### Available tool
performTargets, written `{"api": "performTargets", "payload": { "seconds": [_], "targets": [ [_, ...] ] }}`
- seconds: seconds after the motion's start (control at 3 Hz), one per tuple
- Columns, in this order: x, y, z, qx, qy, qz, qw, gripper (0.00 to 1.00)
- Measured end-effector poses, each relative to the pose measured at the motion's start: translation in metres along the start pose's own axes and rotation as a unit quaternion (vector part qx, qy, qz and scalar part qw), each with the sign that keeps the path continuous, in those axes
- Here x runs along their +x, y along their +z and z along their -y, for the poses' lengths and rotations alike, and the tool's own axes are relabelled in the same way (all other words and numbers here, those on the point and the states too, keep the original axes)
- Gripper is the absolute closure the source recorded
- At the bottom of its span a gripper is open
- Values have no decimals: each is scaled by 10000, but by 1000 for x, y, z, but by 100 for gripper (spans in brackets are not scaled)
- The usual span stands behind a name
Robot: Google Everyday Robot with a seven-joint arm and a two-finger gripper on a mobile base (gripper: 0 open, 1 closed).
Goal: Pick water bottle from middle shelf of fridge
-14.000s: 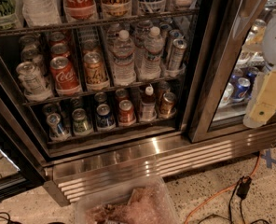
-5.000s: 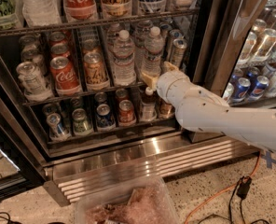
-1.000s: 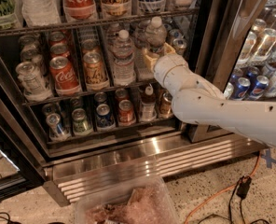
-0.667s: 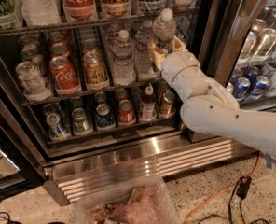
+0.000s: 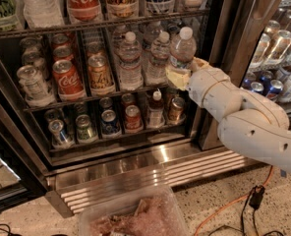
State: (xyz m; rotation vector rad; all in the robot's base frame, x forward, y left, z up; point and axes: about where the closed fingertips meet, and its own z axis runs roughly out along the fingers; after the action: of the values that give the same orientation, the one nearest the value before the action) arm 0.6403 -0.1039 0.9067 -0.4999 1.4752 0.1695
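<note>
The water bottle is held by the gripper at the right end of the middle shelf, in front of the last lane and close to the dark door frame. The fingers are closed around the bottle's lower body, presumably so that the cap and shoulder are left free. The bottle is held upright. Its cap sits slightly higher than those of the two neighbouring bottles, so it is judged lifted off the rack, though its base is hidden. The arm is angled in from the right, which leaves the cans untouched. Withdrawal from the fridge is not yet done.
</note>
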Motion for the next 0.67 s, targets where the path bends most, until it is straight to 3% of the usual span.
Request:
{"api": "performTargets", "payload": {
  "seconds": [0.33, 0.67],
  "targets": [
    [14, -14, -4, -262, 44, -395, 9989, 100],
    [22, -24, -13, -526, 92, -589, 9968, 100]
  ]
}}
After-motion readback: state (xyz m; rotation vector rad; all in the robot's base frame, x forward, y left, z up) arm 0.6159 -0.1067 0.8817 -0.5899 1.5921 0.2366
